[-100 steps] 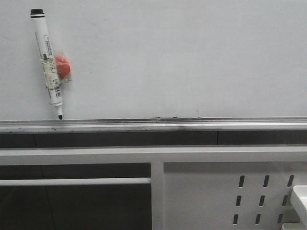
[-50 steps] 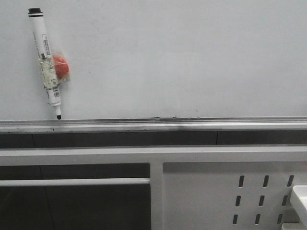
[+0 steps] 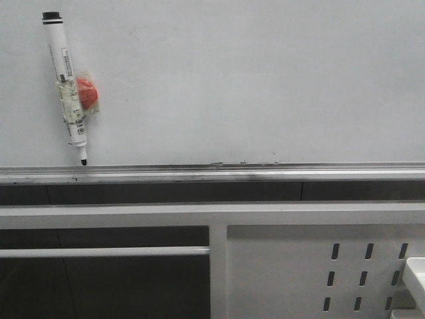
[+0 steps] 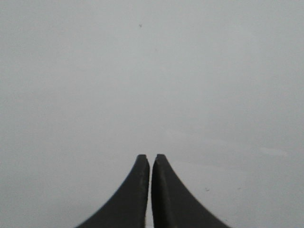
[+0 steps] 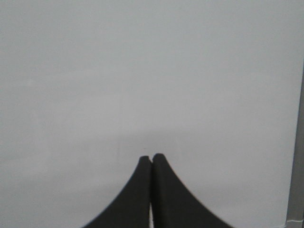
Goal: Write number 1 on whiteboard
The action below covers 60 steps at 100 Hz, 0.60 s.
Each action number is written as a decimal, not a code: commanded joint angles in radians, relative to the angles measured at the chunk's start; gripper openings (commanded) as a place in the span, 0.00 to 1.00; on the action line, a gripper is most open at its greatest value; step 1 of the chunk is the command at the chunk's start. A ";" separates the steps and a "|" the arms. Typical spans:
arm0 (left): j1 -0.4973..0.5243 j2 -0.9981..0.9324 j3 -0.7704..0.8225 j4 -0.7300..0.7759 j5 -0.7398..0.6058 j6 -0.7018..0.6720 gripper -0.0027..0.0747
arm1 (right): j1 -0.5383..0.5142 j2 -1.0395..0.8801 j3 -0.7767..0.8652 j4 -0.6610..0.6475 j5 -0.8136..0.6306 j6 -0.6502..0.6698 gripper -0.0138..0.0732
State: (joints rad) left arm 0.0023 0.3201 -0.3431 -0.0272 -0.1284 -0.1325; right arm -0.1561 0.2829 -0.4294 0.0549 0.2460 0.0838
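Opening step: the whiteboard [image 3: 252, 86] carries no number 1 yet. A marker pen [image 3: 66, 86], uncapped tip down, hangs at its upper left with a red magnet [image 3: 86, 93] beside it, just above the tray rail [image 3: 212, 174]. Left gripper [image 4: 150, 161] and right gripper [image 5: 151, 160] are both clenched, empty. Next, judged: one must open and grasp the pen. Label print illegible
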 commanded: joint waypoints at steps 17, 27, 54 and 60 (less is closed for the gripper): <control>-0.024 0.036 -0.034 0.027 -0.007 -0.005 0.04 | -0.005 0.054 -0.035 0.003 0.092 0.001 0.09; -0.029 0.036 -0.034 0.035 -0.015 -0.005 0.03 | -0.005 0.054 -0.035 0.003 0.138 0.001 0.09; -0.029 0.036 -0.034 0.047 -0.019 -0.005 0.06 | -0.005 0.054 -0.035 0.046 0.142 0.001 0.09; -0.029 0.036 -0.034 0.049 -0.020 -0.005 0.15 | -0.005 0.054 -0.035 0.046 0.142 0.001 0.09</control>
State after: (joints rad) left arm -0.0177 0.3408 -0.3431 0.0144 -0.0707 -0.1325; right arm -0.1561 0.3229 -0.4292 0.0917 0.4560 0.0838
